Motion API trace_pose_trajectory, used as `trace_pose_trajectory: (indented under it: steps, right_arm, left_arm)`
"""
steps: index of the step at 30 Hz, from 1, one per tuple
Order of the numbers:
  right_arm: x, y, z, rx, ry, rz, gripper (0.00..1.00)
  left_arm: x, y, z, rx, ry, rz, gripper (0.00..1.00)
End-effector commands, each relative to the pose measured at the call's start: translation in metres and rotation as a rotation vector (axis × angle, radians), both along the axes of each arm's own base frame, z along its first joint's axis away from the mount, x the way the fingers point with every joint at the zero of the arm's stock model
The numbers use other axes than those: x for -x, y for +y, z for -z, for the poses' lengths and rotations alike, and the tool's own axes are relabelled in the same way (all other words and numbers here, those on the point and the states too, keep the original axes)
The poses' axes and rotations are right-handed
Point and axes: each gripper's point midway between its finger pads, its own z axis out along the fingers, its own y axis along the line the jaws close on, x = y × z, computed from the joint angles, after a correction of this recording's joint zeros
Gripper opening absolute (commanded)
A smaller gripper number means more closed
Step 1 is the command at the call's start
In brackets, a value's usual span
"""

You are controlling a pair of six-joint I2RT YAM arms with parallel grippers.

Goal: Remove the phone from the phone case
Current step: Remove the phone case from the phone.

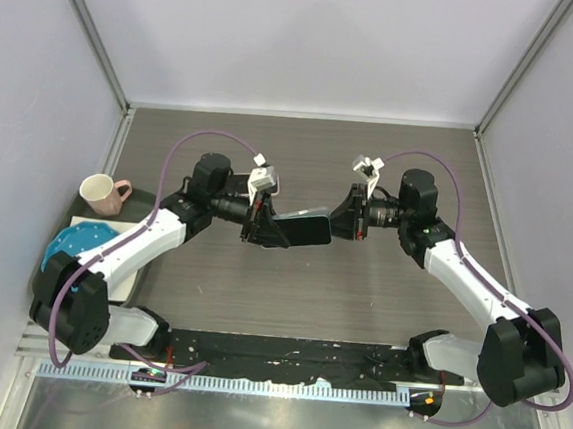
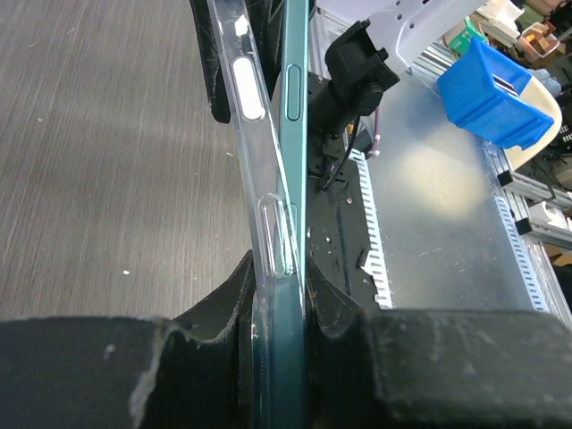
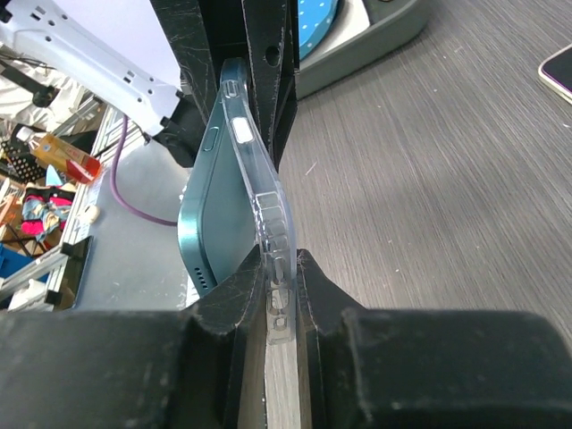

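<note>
Top: phone (image 1: 300, 229) hanging mid-air btwn L gripper (image 1: 258, 222) and R gripper (image 1: 341, 224).
L wrist: jaws clamping phone end; case (image 2: 246, 89) gaping off its side.
R wrist: jaws pinching case rim only.
Judged: case flexing, slick; phone rigid, fragile; gripping by edges is suiting both.

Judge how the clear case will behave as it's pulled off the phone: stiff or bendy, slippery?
Probably bendy: the clear case curves away from the phone where the right gripper pinches its end. Likely slippery, being thin and glossy. It may spring back, since the left gripper clamps the other end.
</note>
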Motion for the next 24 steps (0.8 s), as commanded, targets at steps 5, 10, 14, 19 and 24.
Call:
trace_pose_trajectory:
  steps: [5, 10, 14, 19, 24]
  right_arm:
    - [0.006, 0.001, 0.02, 0.039, 0.054, -0.041, 0.02]
    - [0.006, -0.007, 0.038, 0.069, 0.109, -0.027, 0.01]
    - [-0.003, -0.016, 0.051, 0.092, 0.111, 0.044, 0.01]
    - [-0.009, -0.024, 0.066, 0.128, 0.13, 0.098, 0.01]
    - [-0.007, -0.031, 0.081, 0.187, 0.139, 0.115, 0.01]
  left_arm:
    - [-0.038, -0.014, 0.015, -0.017, -0.045, -0.086, 0.05]
    - [-0.047, -0.018, 0.028, -0.058, -0.024, -0.077, 0.05]
    - [-0.052, -0.02, 0.047, -0.093, -0.001, -0.063, 0.05]
    - [-0.065, -0.021, 0.082, -0.168, 0.025, -0.078, 0.06]
    - [-0.067, -0.021, 0.106, -0.222, 0.0, -0.077, 0.07]
